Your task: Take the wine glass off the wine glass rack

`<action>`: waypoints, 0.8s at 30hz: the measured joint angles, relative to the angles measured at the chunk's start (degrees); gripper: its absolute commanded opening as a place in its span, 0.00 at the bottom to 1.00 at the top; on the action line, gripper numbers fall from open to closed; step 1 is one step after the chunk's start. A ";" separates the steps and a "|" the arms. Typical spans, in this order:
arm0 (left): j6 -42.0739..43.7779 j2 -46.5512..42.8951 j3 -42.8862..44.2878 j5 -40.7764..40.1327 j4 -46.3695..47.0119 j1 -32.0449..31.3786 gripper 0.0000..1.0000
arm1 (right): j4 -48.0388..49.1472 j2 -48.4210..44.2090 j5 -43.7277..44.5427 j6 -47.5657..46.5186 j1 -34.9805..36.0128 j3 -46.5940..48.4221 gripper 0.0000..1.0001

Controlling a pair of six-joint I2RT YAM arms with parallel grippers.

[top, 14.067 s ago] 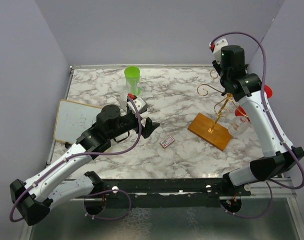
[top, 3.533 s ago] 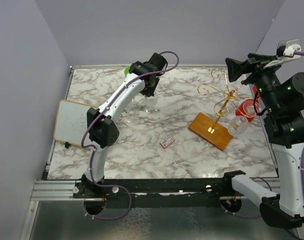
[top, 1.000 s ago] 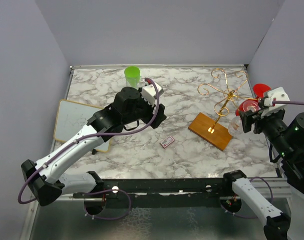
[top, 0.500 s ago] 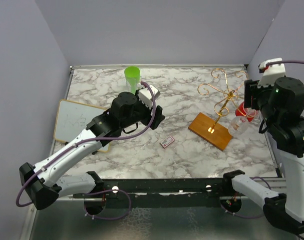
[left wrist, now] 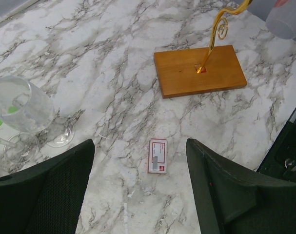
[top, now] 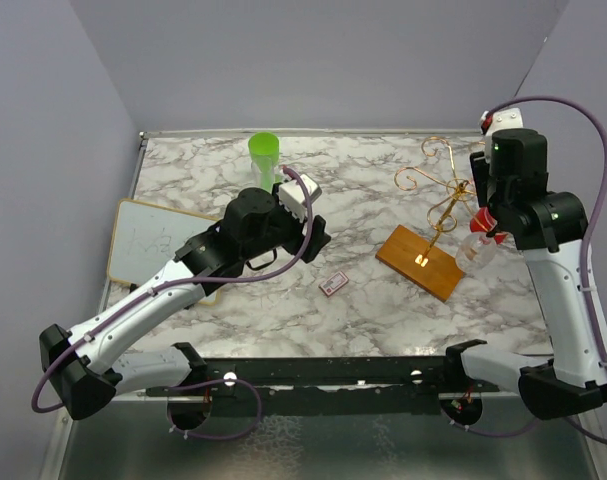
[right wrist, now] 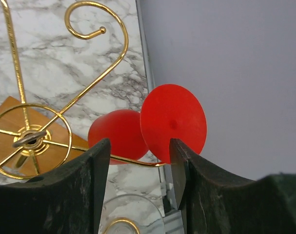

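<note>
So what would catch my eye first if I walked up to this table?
Probably the gold wine glass rack, its curling wire arms rising from a wooden base on the right side of the marble table. A bright red wine glass hangs from it, with the right gripper close up against it. Across the table, a vivid green cup stands near the back edge.

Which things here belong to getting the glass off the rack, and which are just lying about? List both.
Job: wine glass rack; red wine glass hanging on it; clear wine glass hanging beside it; right gripper at the red glass's foot.
Lying about: green cup; whiteboard; small card; upright clear glass.
</note>
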 measured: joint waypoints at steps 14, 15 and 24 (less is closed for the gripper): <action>0.24 0.00 -0.33 -0.13 0.13 -0.42 0.78 | 4.37 3.50 5.46 -4.13 0.00 -1.53 0.52; 0.31 0.00 -0.33 -0.13 0.13 -0.44 0.78 | 4.48 3.87 5.70 -4.13 0.00 -1.53 0.52; 0.81 0.00 -0.39 -0.35 0.13 -0.70 0.78 | 4.59 5.33 7.98 -4.24 0.00 -1.53 0.41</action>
